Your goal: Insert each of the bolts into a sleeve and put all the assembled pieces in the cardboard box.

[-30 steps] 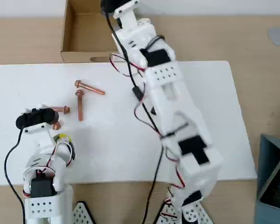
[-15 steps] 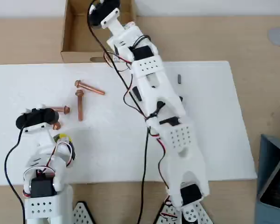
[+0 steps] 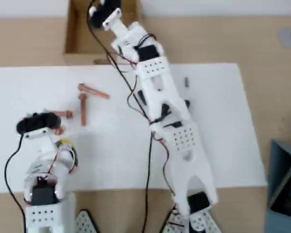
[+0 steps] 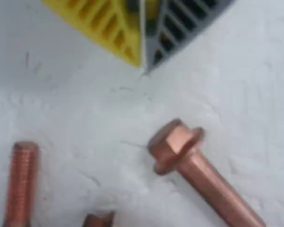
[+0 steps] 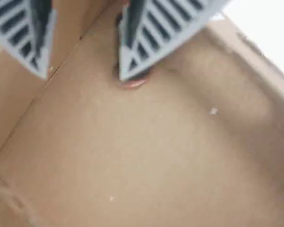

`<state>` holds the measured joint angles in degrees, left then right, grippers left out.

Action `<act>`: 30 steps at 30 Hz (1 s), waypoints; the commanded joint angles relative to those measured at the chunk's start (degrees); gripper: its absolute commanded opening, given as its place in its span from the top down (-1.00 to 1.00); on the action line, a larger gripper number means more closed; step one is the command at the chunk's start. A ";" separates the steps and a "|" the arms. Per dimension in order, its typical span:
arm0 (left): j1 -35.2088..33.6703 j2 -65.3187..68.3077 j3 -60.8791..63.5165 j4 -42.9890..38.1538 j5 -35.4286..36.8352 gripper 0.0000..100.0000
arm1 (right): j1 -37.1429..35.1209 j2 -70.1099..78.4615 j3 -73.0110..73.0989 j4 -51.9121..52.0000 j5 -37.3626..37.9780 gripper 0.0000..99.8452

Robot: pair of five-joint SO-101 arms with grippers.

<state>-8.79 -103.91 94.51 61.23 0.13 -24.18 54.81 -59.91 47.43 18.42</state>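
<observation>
The right gripper (image 5: 83, 73) has its ribbed grey plastic fingers (image 5: 151, 28) spread wide above the floor of the brown cardboard box (image 5: 146, 156). A copper-coloured piece (image 5: 135, 83) lies half hidden behind one fingertip. With the tip that close, lifting out could snag or drag the piece. The left gripper (image 4: 143, 64), one yellow finger and one grey pressed together on nothing, hovers over the white textured mat (image 4: 61, 104) near a smooth copper-coloured hex-flange bolt (image 4: 177, 144). Its round shank would likely roll if nudged.
</observation>
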 commanded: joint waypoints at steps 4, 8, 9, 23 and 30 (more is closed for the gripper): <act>-0.26 -0.57 -0.18 -1.14 -0.18 1.00 | 0.75 -1.10 -7.69 5.45 0.35 0.75; -0.26 -0.57 -0.18 -1.14 -0.18 1.00 | 0.66 -1.01 -14.64 12.75 0.35 0.75; -0.26 -0.57 -0.18 -1.14 -0.18 1.00 | 0.66 -1.01 -16.13 14.86 0.35 0.75; -0.44 -0.57 -0.18 -1.14 -0.09 1.00 | 0.66 -1.63 -35.82 42.73 0.35 0.75; -0.53 -0.57 -0.18 -1.14 0.00 1.00 | 0.31 -6.90 -35.65 49.67 0.35 0.75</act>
<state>-8.79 -103.91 94.51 61.23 0.13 -24.18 54.20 -93.05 94.64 18.42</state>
